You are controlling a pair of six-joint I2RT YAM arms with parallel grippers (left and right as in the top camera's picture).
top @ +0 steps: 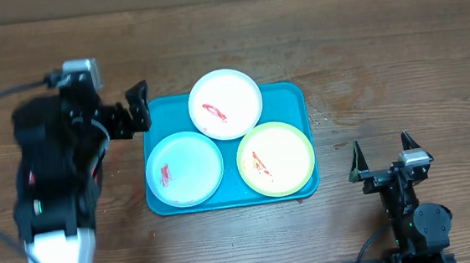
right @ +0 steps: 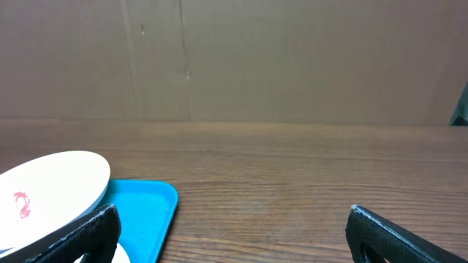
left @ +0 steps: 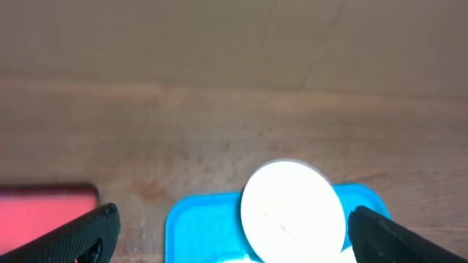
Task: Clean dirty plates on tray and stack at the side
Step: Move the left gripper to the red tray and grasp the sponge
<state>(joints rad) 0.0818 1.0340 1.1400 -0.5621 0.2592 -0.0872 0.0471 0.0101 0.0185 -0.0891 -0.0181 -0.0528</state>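
Wooden table (top: 380, 53) | 1 tray (top: 291, 98) | 3 plates (top: 225, 104) (top: 184, 168) (top: 276, 158) | left end effector (top: 141, 108) spread | right end effector (top: 382, 155) spread

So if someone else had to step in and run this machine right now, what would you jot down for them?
Left gripper: open, empty, just off the far-left corner of the teal tray.
Right gripper: open, empty, to the right of the tray and apart from it.
Plates: all three are on the tray. The white plate is at the far side, the light blue plate near left, the yellow-green plate near right.
Done: nothing yet. Each plate has red smears, and there is no stack beside the tray.
Left: clean all three plates, then stack them at the side.
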